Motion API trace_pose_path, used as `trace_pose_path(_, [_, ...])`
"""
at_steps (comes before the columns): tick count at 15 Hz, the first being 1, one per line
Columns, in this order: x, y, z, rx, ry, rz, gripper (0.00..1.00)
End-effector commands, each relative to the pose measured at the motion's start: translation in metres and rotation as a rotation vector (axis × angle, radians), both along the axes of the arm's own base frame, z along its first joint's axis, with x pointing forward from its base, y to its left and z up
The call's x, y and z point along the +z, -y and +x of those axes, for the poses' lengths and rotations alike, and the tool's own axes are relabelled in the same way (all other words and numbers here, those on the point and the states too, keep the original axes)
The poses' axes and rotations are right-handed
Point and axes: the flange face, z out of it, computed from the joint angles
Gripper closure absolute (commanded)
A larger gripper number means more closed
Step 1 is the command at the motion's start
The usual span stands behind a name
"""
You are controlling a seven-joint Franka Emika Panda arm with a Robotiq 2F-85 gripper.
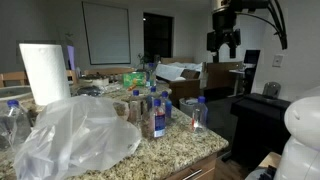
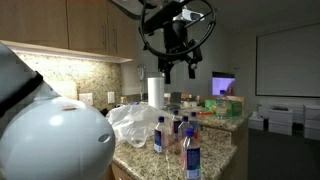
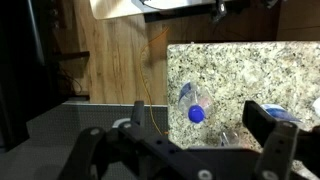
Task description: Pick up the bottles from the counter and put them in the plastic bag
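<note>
Plastic bag [image 1: 75, 135] lies beside blue-capped bottles [image 1: 158, 118] on the counter [image 1: 185, 150]; gripper [image 1: 225, 50] hangs wide open, holding nothing.

Nothing legible in any view: no word, brand or number can be made out. The bottles [image 1: 152, 118] standing on the tabletop [image 1: 185, 150] carry mainly blue labels, but the print on them is too small and blurred to read in both exterior views. In the wrist view the one blue cap [image 3: 196, 114] that shows clearly has no marking that can be read, as the picture is too soft.
</note>
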Motion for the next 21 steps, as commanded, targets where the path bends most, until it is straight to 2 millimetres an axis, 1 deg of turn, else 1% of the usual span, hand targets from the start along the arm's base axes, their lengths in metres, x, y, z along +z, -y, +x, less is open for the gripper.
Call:
trace_pose_path(1, [0.001, 0.0, 0.0, 0.0, -0.001, 0.0, 0.0])
trace_pose_path(8, [0.001, 0.0, 0.0, 0.0, -0.001, 0.0, 0.0])
trace_pose_path(11, [0.0, -0.006, 0.006, 0.01, 0.012, 0.033, 0.0])
trace_pose_path(18, [-0.026, -0.051, 0.033, 0.103, -0.043, 0.162, 0.0])
trace_pose_path(21, [-0.042, -0.073, 0.049, 0.095, -0.041, 0.227, 0.0])
